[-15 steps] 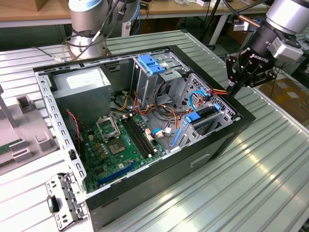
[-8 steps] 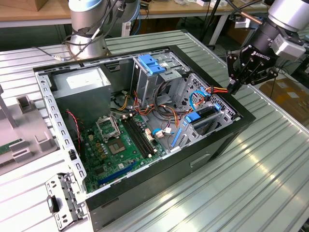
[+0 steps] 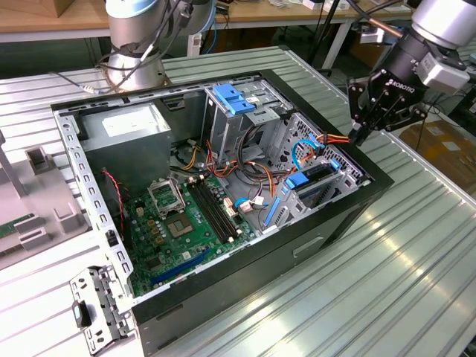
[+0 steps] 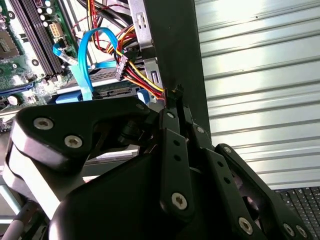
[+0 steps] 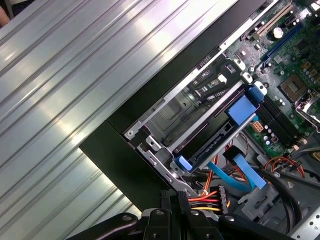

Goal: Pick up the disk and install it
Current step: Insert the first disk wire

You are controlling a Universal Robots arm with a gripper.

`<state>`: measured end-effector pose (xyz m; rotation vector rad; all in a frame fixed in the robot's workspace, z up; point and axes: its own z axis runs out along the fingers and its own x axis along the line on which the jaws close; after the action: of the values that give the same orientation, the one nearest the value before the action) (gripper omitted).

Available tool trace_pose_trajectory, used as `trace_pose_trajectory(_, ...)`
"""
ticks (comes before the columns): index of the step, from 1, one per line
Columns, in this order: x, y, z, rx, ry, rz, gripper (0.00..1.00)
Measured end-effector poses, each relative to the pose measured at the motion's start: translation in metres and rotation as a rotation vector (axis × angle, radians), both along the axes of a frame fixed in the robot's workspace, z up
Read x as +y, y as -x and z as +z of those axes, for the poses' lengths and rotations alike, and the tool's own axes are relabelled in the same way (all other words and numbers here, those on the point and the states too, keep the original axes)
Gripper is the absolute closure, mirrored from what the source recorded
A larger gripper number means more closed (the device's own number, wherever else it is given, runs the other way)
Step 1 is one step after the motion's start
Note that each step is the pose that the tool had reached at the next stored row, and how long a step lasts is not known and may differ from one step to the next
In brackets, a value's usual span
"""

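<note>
First wrist view shows disk caged beside closed claw.

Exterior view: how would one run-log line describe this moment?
gripper: shut, at case edge | disk: seated in drive cage

Open black PC tower case lies on ribbed silver metal table; black gripper hangs over case rim at the exterior view's right.

Inside case: grey power-supply box in rear corner at the exterior view's left, green motherboard in front of it, metal drive cage w/ blue latch at rear centre. Black disk in blue carrier frame sits in bay b/w motherboard & case wall at the exterior view's right, below gripper tips, w/ red-yellow cable bundle near tips. Grey robot base behind case. Loose perforated metal bracket on table by case front corner, the exterior view's left.
</note>
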<state>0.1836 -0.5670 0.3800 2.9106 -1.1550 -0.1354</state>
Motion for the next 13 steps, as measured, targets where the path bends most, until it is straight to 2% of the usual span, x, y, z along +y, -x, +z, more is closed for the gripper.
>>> trace_pose_trajectory(13, 0.0000, 0.0117, 0.0000, 0.0000, 0.0000, 0.000, 0.83)
